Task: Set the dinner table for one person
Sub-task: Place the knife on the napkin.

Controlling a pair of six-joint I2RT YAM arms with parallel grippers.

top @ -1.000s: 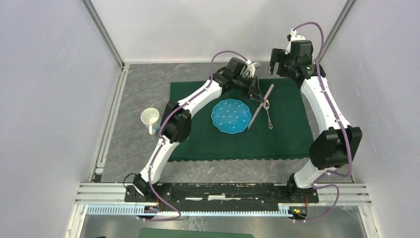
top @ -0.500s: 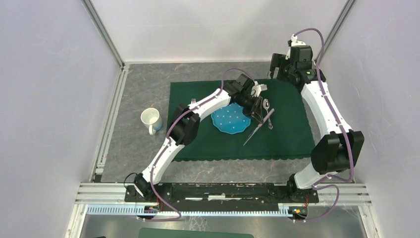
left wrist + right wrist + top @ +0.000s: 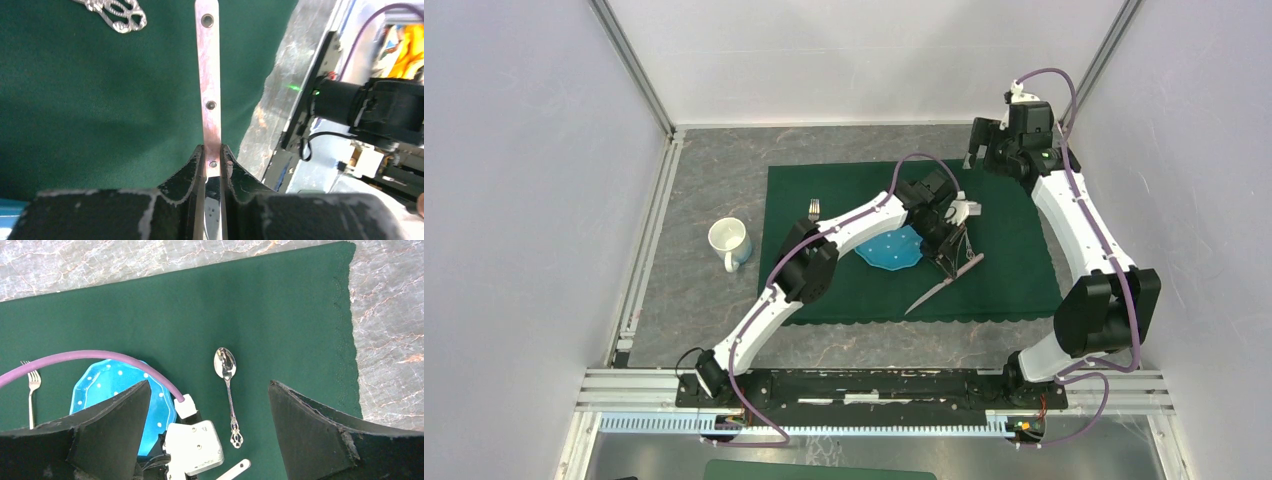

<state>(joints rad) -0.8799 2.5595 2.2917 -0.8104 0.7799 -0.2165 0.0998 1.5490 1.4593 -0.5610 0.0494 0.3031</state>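
- Seen from above, with 12 o'clock at the far edge: a green cloth [image 3: 1014,280] lies in the middle of the grey table [image 3: 714,170].
- A blue plate [image 3: 886,253] sits mid-cloth. A fork [image 3: 813,209] lies at its 9 o'clock and a mug [image 3: 727,243] stands on bare table further that way.
- The left gripper [image 3: 212,150] is clamped tight on a knife [image 3: 210,90], its fingers pinching the handle at the rivet nearest the blade.
- The knife hangs just off the plate's 4 o'clock side, over the cloth. Whether it touches the cloth cannot be told.
- Its long axis runs slantwise, from 2 o'clock to 8 o'clock.
- The spoon [image 3: 227,385] lies on the cloth at the plate's 3 o'clock, lengthwise from 12 to 6 o'clock, bowl at the far end. From above, the left arm hides it.
- The left wrist camera shows the spoon's ornate handle tip just off to one side of the knife handle, not touching it.
- The relation that matters: the knife is skewed against the spoon's line. In my judgement the wrist must turn it to a 12-to-6 lie before setting it down between plate and spoon.
- The right gripper [image 3: 207,387] stands wide open with nothing in it, high over the cloth's 1 o'clock corner and well apart from the knife, so the left arm is the one placed to finish.
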